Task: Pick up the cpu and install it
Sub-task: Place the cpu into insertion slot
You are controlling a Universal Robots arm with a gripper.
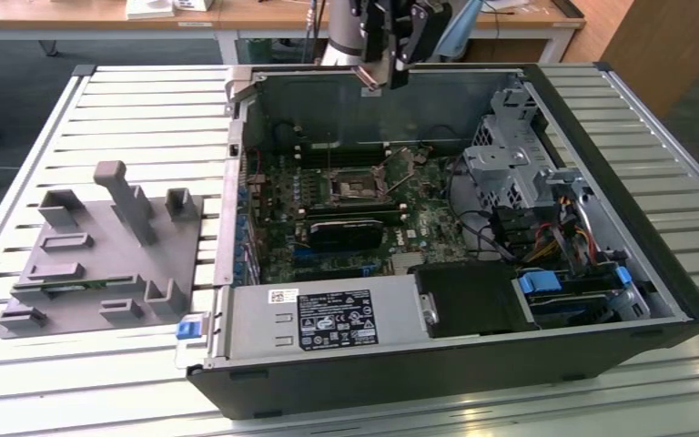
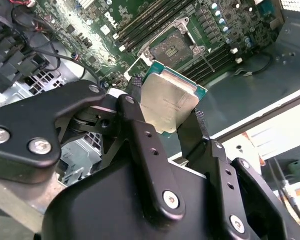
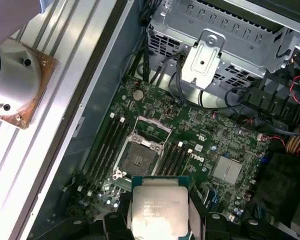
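Claw point(image 2: 166, 112) pinching cpu point(image 2: 169, 100) by 2 opposite edges, held in the air above the open computer case point(image 1: 447, 382). Socket point(image 3: 140, 152) on motherboard point(image 3: 215, 145) sits open below; cpu not yet seated.

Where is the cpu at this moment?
In both wrist views the cpu is clamped in the gripper, in the air above the motherboard and well above the open socket.

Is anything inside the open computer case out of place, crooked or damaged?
Nothing stands out. The gripper holds the cpu by two opposite edges above the motherboard, whose socket is open and empty.
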